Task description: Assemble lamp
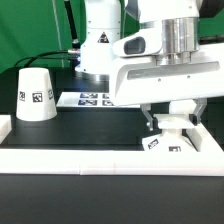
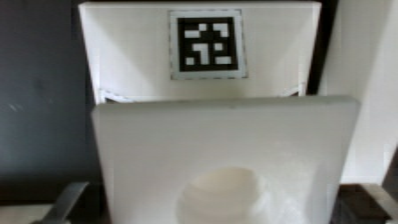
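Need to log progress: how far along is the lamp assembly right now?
Done: nothing is clearly joined yet. In hand: the tool is down over the base on the exterior view's right, with a rounded white part, likely the bulb, right at it; whether it is seated cannot be told. Left: the shade stands apart, not yet fitted.

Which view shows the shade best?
The exterior view: the shade stands whole and unobstructed at the exterior view's left, with several tags showing. The wrist view shows none of it.
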Motion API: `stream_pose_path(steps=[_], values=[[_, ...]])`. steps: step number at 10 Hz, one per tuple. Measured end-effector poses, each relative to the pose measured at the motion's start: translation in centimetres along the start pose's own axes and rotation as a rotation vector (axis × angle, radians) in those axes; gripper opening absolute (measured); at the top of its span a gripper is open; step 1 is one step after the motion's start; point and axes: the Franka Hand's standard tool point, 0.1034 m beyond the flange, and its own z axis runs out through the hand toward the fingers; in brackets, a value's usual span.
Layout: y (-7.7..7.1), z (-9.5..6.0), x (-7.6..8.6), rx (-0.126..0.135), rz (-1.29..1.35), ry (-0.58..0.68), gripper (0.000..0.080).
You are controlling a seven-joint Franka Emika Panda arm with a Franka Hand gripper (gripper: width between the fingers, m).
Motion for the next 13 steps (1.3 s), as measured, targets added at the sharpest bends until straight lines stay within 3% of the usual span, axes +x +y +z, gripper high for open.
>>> stream_pose_path(steps=[6, 8, 10, 13], values=[[-0.1, 0.0, 0.3, 0.000, -0.005, 0.006, 0.0534], [-0.3, 0.0, -0.5, 0.000, -0.015, -0.001, 0.0669], [-0.5, -0.5, -1.4, 0.000, -0.020, -0.009, 0.0693], [-0.8, -1.8, -4.3, -0.006, -0.011, -0.034, 0.0699]])
